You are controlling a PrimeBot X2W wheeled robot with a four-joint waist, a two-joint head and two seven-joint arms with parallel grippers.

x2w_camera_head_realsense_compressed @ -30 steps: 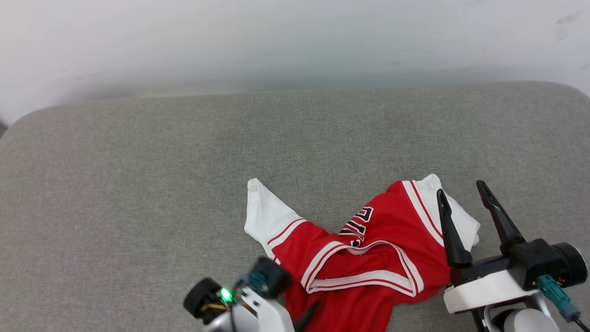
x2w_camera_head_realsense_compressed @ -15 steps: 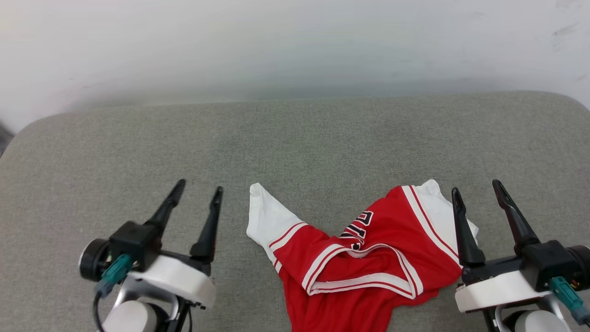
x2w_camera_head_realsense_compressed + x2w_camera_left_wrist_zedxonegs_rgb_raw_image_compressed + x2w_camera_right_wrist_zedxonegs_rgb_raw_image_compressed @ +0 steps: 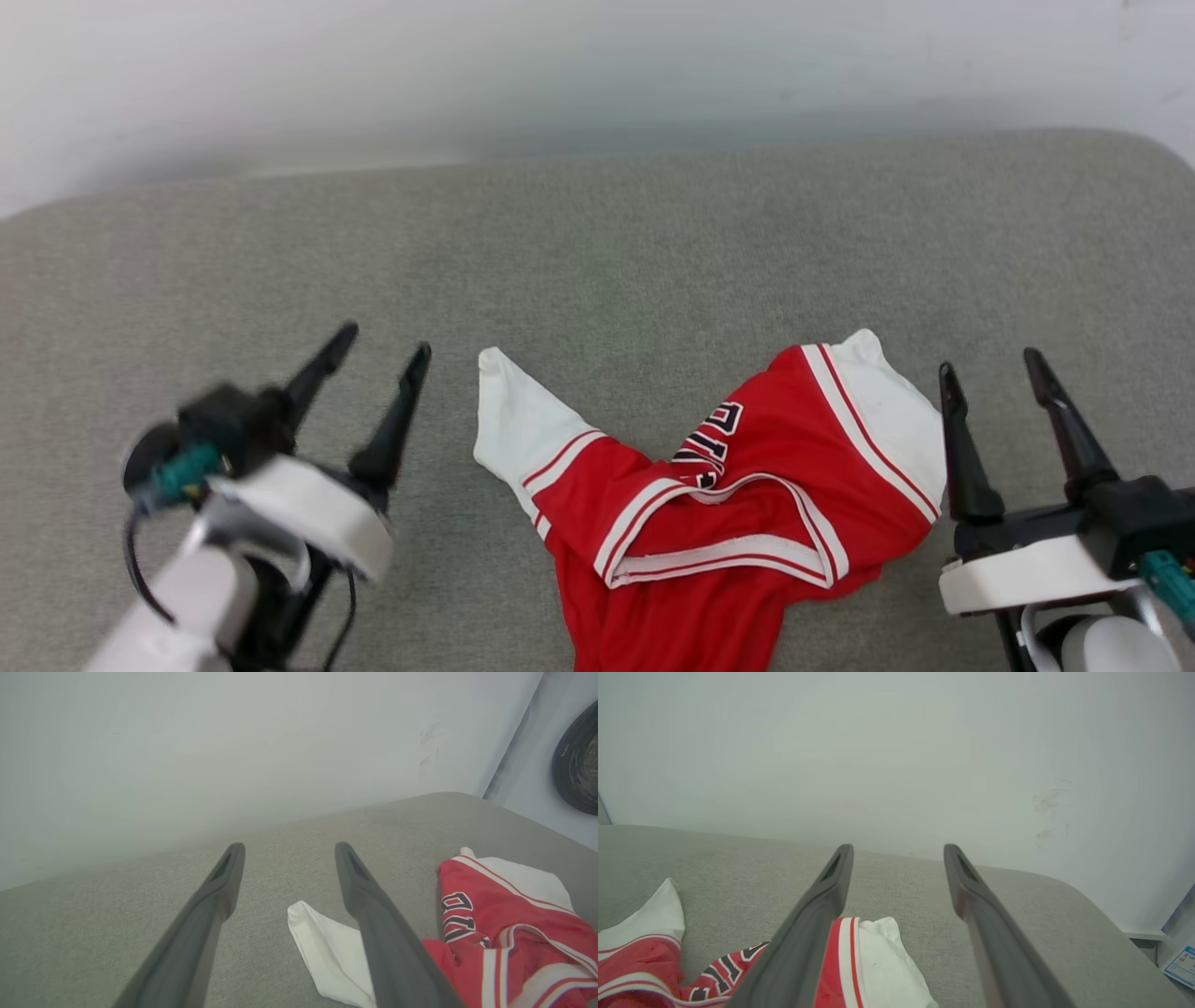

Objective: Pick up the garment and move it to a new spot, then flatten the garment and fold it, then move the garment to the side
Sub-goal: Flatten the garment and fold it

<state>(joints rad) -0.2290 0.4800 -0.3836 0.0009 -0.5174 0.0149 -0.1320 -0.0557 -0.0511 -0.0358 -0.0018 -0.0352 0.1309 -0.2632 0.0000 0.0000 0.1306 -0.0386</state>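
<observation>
A crumpled red basketball jersey (image 3: 747, 504) with white sleeves, red-and-white striped trim and black lettering lies at the lower centre of the head view on a grey fabric-covered counter (image 3: 653, 261) with rounded corners. One white sleeve points toward the upper left and the other toward the upper right. The left gripper (image 3: 386, 338), with two long dark fingers, sits at the lower left, its jaws spread and empty, apart from the jersey. The right gripper (image 3: 990, 361) sits at the lower right, also spread and holding nothing, its inner finger just beside the right sleeve. A plain white wall (image 3: 560, 75) fills the top of the frame.
</observation>
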